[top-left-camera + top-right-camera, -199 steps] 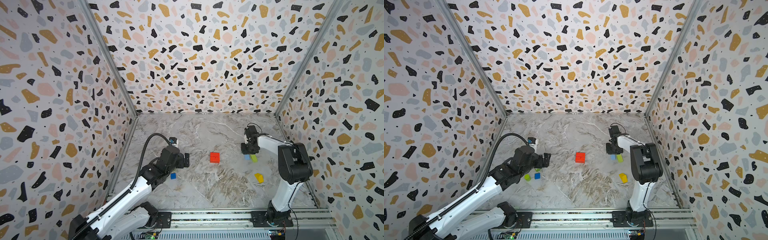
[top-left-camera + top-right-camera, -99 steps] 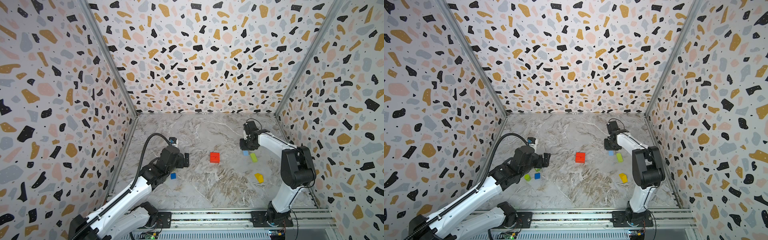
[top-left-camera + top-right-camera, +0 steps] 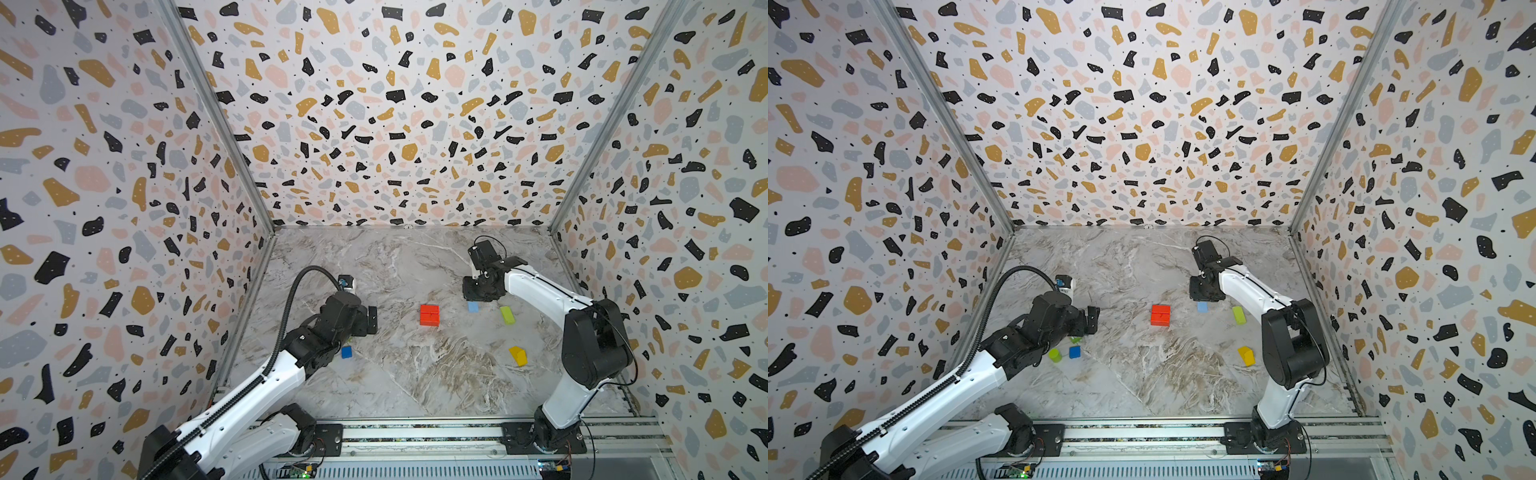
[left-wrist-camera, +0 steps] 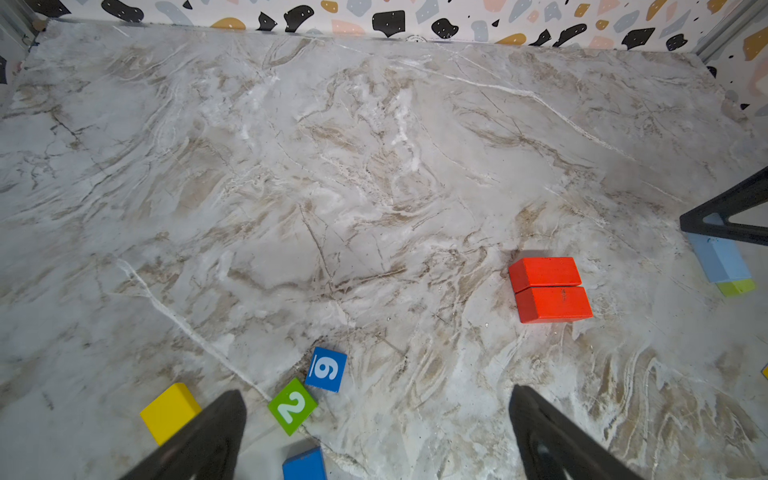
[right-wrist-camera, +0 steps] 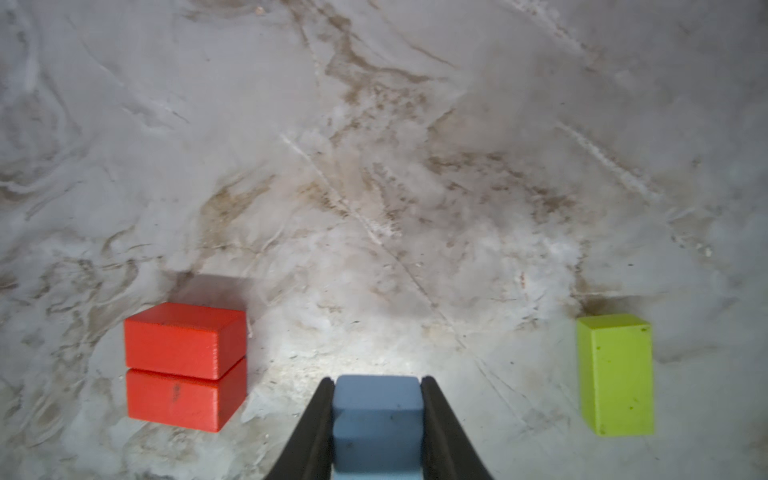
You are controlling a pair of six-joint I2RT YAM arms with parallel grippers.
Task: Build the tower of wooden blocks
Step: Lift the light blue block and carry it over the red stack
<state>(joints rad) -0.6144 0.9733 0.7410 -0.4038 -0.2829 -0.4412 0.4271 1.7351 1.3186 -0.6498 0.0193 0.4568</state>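
Clamping lt-blue block [image 5: 376, 415], R claw [image 5: 376, 384] sits near red slabs [image 5: 185, 365]; L claw [image 4: 376, 392] released.

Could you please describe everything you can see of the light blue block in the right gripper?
The light blue block is a plain, matte-painted rectangular piece, seemingly wood, with rounded edges and faint dark specks. The right gripper is shut on two opposite sides. It sits between the red slabs and the lime bar, touching neither, lifted off the marble table.
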